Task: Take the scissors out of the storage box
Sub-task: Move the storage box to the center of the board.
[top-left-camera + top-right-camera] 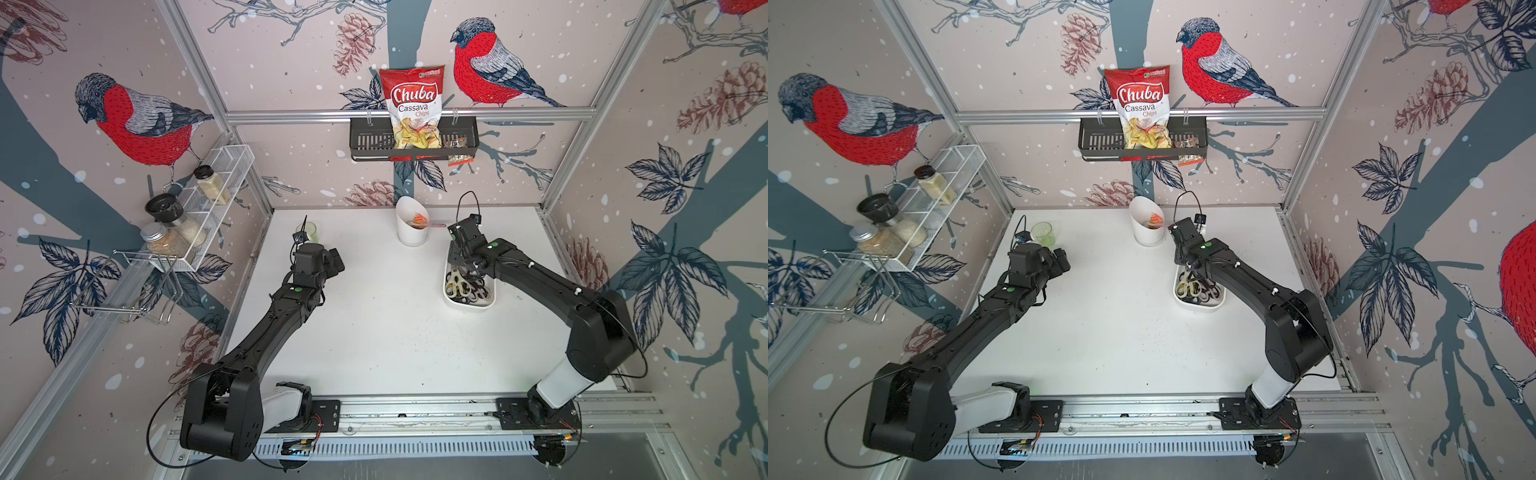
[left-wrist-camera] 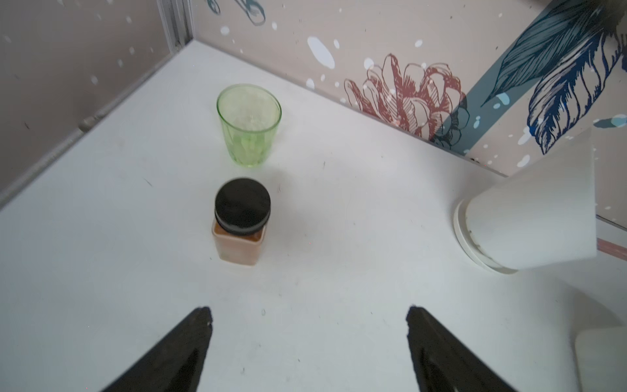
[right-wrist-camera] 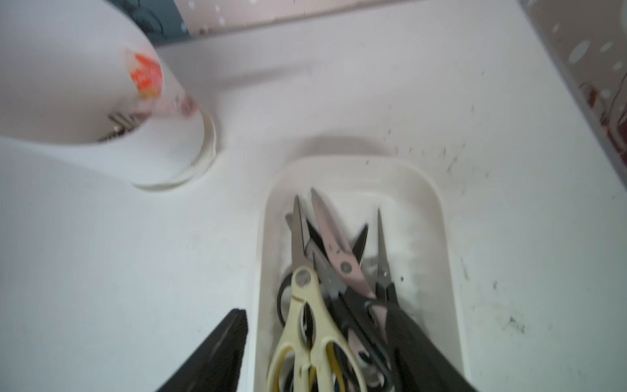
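Mid-bench [image 1: 382, 332] lies open between the arms. A tall holder [image 1: 411, 232] stands near the far end of the storage box [image 3: 437, 217]. A cup [image 2: 249, 125] and a jar [image 2: 241, 220] stand ahead of the left pincer [image 2: 308, 310].

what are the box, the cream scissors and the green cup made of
The box looks like plastic: white, smooth, slightly glossy, with rounded moulded corners. The cream scissors have grey blades with a dull metallic sheen, likely steel; the handles look like matte plastic. The cup is see-through green, so it is glass or clear plastic; I cannot tell which.
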Motion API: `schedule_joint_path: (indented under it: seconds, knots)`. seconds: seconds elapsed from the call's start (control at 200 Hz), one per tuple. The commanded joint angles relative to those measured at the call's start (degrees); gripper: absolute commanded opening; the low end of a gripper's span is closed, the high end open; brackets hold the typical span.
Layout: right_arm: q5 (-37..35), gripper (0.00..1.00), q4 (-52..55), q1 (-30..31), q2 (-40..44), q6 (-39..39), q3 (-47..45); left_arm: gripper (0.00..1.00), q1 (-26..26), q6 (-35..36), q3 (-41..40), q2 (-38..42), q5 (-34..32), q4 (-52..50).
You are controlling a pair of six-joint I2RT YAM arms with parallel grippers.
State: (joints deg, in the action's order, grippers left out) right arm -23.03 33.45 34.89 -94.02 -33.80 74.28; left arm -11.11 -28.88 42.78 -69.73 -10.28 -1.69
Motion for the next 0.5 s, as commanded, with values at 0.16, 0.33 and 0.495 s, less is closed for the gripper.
schedule_joint_path:
  seconds: [0.16, 0.33, 0.495]
  knots:
    - [15.3, 0.51, 0.0, 0.8, -2.0, -6.4, -2.3, 0.94, -0.9, -8.7, -4.9, 1.4, 16.4, -5.3]
    - [16.3, 0.44, -1.8, 0.8, -7.0, -6.3, -0.9, 0.94, -0.9, -6.6, -1.8, -0.1, 16.3, -10.8]
    - [15.6, 0.25, 2.0, 0.1, -12.9, -4.0, 5.3, 0.94, -0.9, -9.3, -4.4, 2.5, 15.6, -9.5]
